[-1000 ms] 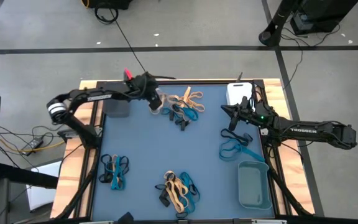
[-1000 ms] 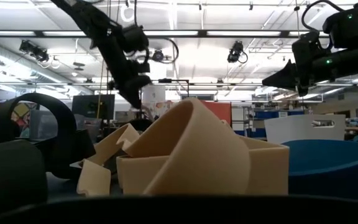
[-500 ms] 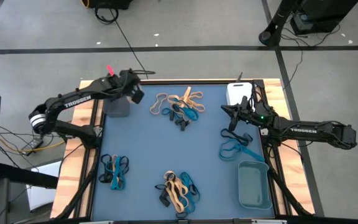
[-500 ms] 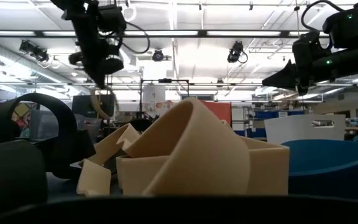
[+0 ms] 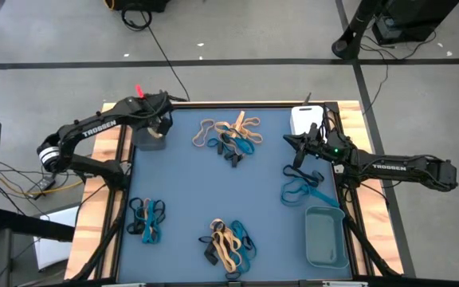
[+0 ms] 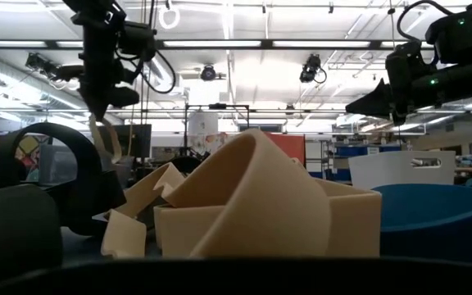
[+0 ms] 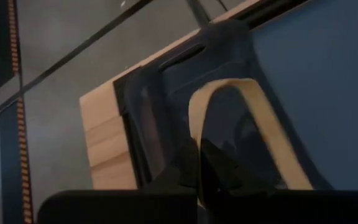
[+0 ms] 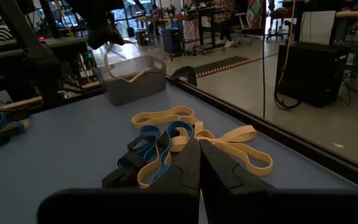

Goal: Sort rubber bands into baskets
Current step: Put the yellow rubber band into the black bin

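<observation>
High view: left gripper [image 5: 159,127] reaches over the dark basket [image 5: 149,137] at the mat's far-left corner, clamped on a tan rubber band [image 6: 103,139]. Right gripper [image 5: 295,150] closed, empty, beside the white basket [image 5: 304,119]. Left wrist view: band loop dangles above the basket's interior.

Blue mat [image 5: 213,191] on wood table [image 5: 110,171]; floor cables [image 5: 22,179].

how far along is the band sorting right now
Early on. In hand: the left gripper holds a tan band over the dark basket, not yet released. The right gripper is shut and empty beside the white basket. Left: four piles remain on the mat, and the teal basket looks empty.
</observation>
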